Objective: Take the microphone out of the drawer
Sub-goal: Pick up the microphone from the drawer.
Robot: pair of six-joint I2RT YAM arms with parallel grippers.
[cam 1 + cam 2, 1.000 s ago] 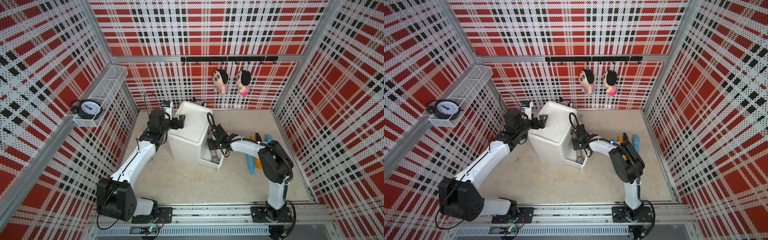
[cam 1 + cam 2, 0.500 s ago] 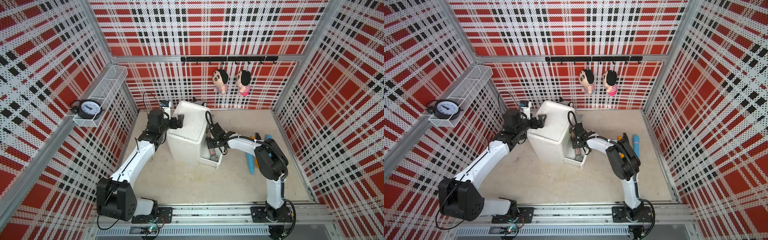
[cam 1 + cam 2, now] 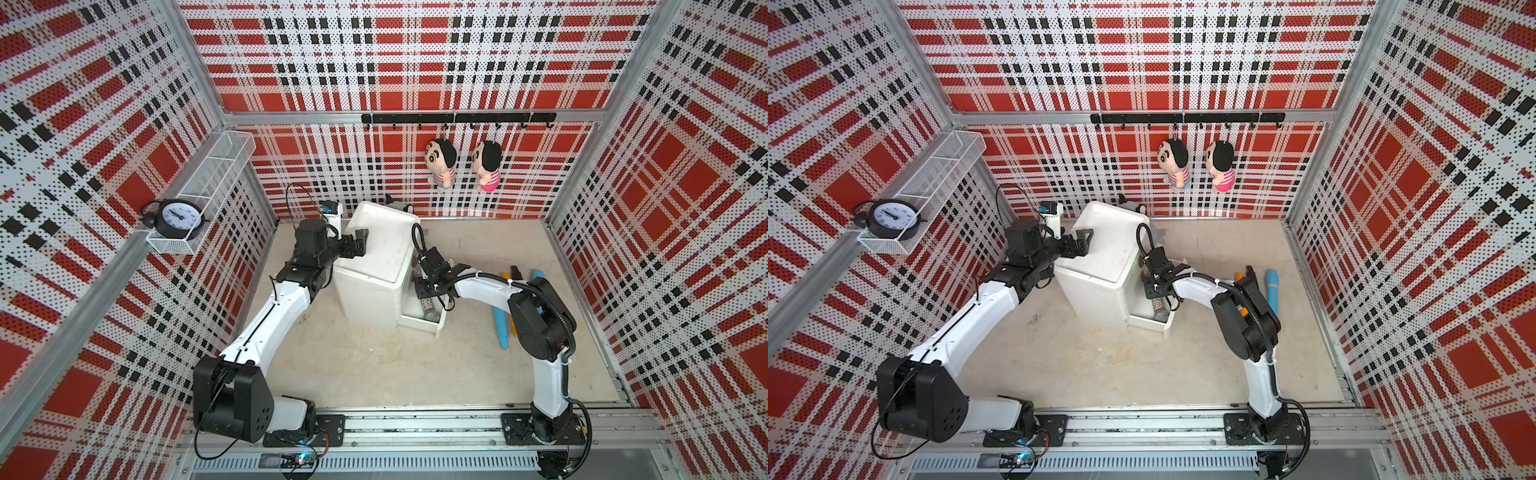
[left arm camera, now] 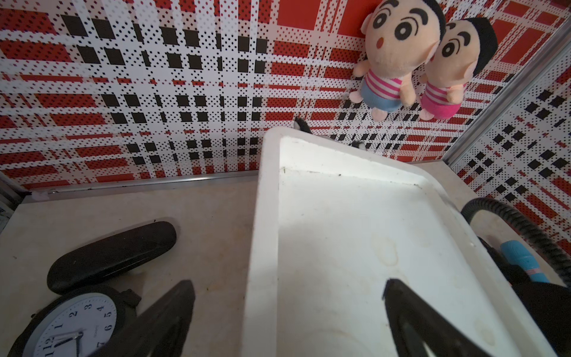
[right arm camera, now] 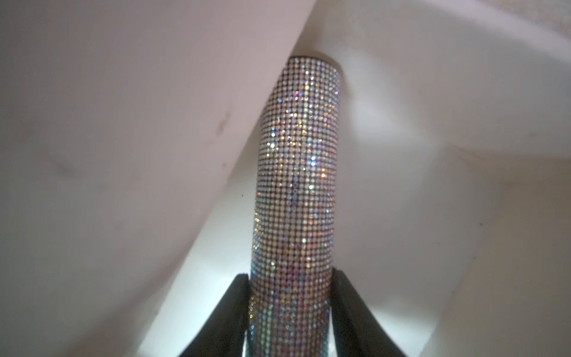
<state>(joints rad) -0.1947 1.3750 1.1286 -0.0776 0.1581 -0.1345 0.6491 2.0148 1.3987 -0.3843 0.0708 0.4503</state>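
Glitter-covered microphone (image 5: 296,185) sits in the pulled-out drawer (image 3: 417,324) at the foot of the white cabinet (image 3: 382,257), on the side facing the right arm; right gripper (image 5: 290,275) reaches down into the drawer and is clamped on the handle, both black fingers (image 5: 228,312) pressed against its sides; in the right wrist view the handle runs straight away from the fingers, long axis in line with the gripper, ending in a flat end close to a white wall; in both top views a short glittery stretch (image 3: 428,306) (image 3: 1158,309) shows just below the gripper (image 3: 426,291), with a darker rounded end toward the robot's base, so the long axis runs roughly far-to-near; cannot tell whether it rests on the drawer floor or is raised off it; left gripper (image 4: 289,283) is wide open at the cabinet's top, one finger over the recessed white top, the other outside the rim over the floor, gripping nothing; a clock (image 4: 71,324) and a black case (image 4: 111,253) lie on the floor beside the cabinet
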